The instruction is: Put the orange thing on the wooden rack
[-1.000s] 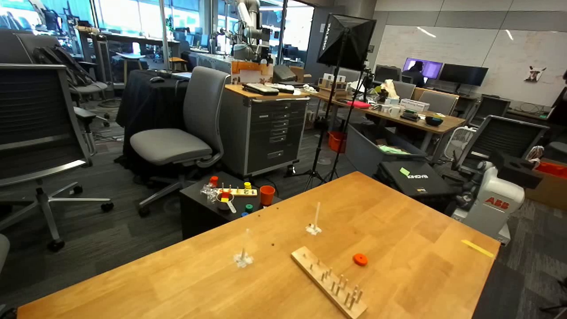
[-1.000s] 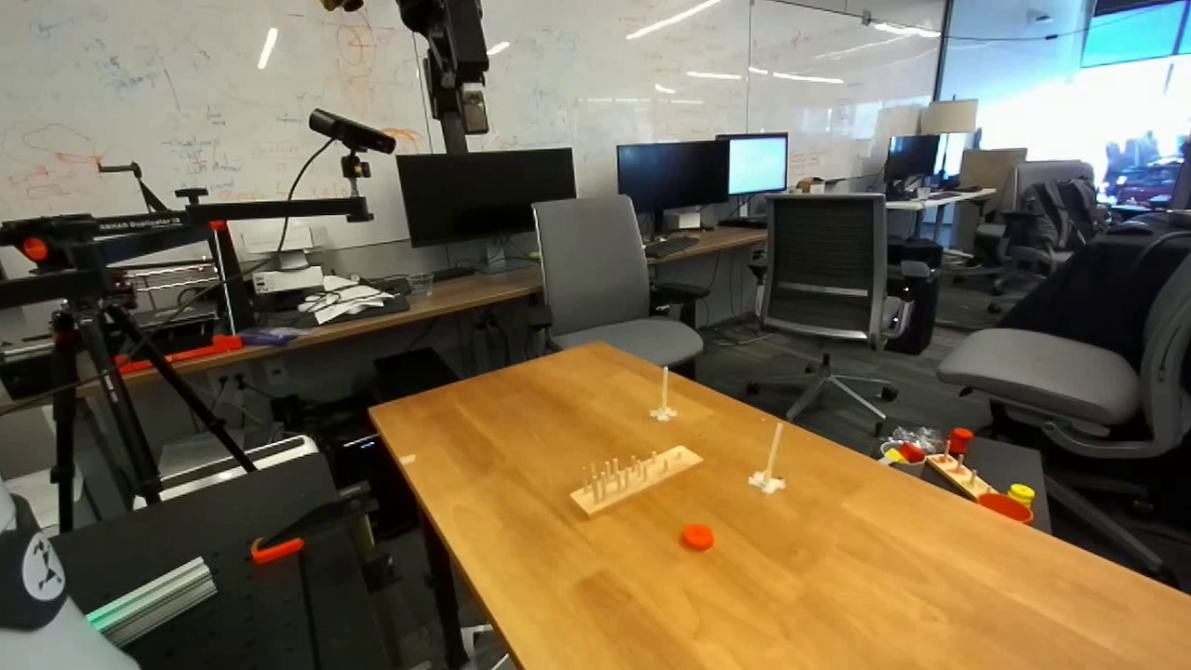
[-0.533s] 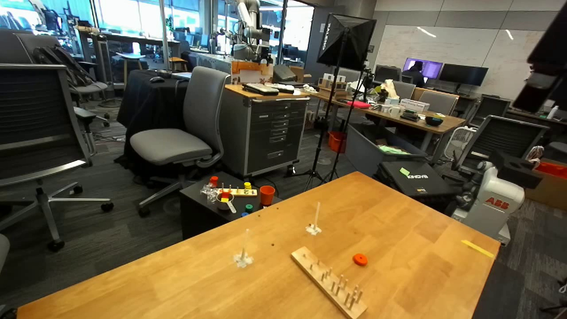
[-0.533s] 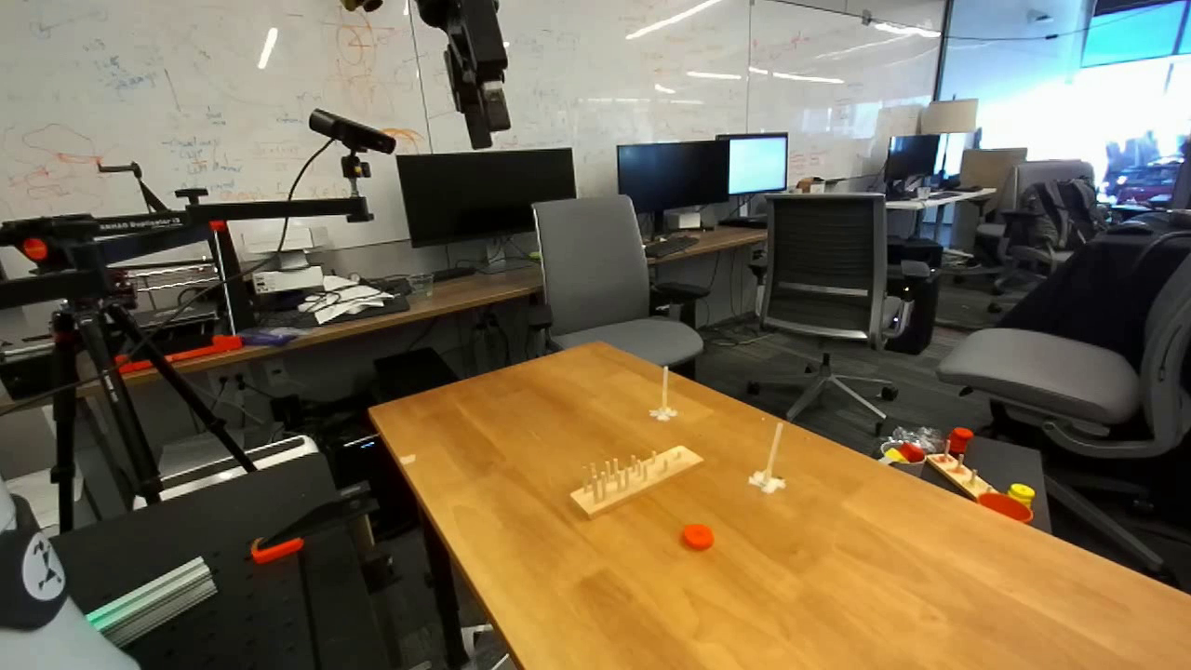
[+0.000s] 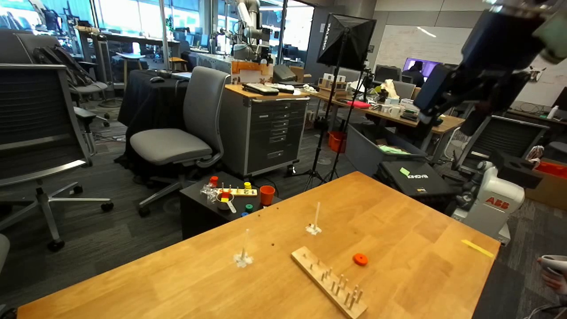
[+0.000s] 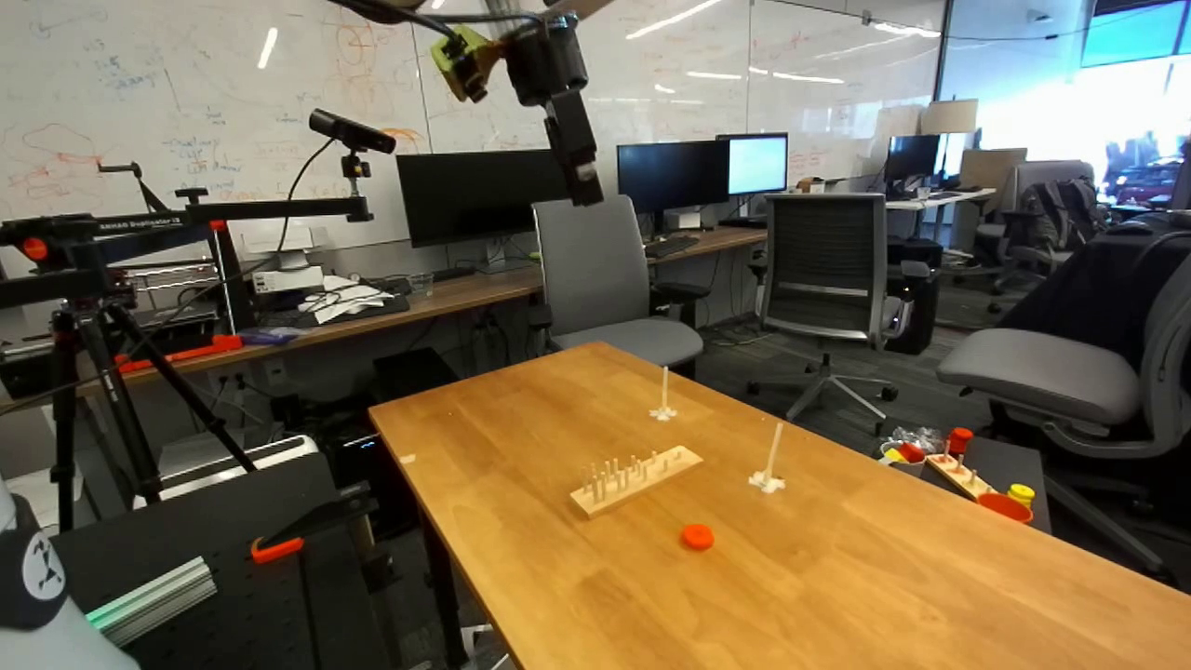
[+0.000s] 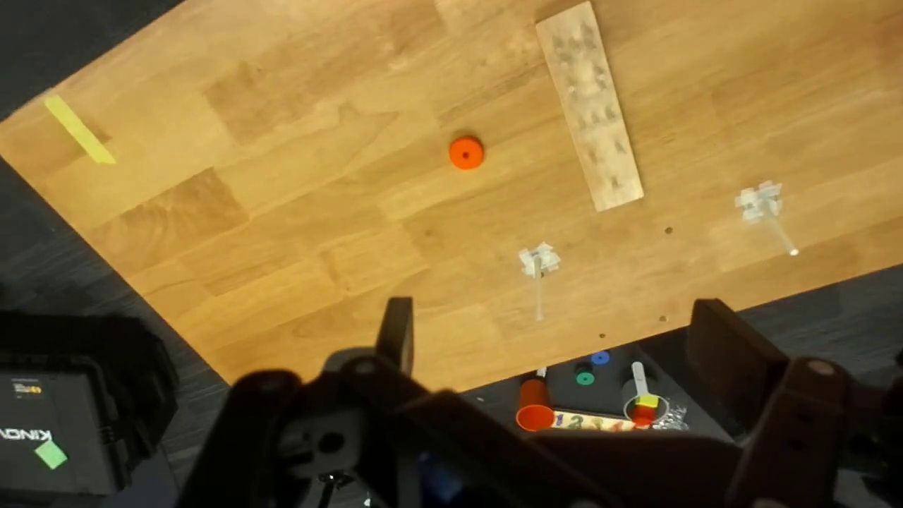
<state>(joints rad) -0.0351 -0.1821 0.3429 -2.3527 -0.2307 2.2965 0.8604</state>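
Orange disc [image 7: 466,152] flat on the wooden table [image 7: 296,233], near the wooden peg rack [image 7: 592,120] but apart from it.
Wrist view, clock read from the disc: its centre hole faces up. Rack between 2 and 3 o'clock. Robotiq gripper [image 7: 555,324] at 5, its two fingers [image 7: 730,356] spread wide; in both exterior views it hangs well above the tabletop, well apart from the disc. Nearer rod [image 7: 538,289], base taped to the wood, also at 5; farther rod [image 7: 781,231], likewise taped, at 3. Yellow tape strip [image 7: 80,130] out at 9, by a table corner. Kinova case [image 7: 70,409] beyond the edge at 8. Orange-red cup [image 7: 535,413] between 5 and 6, past the table edge, on a black stand [image 5: 199,223].
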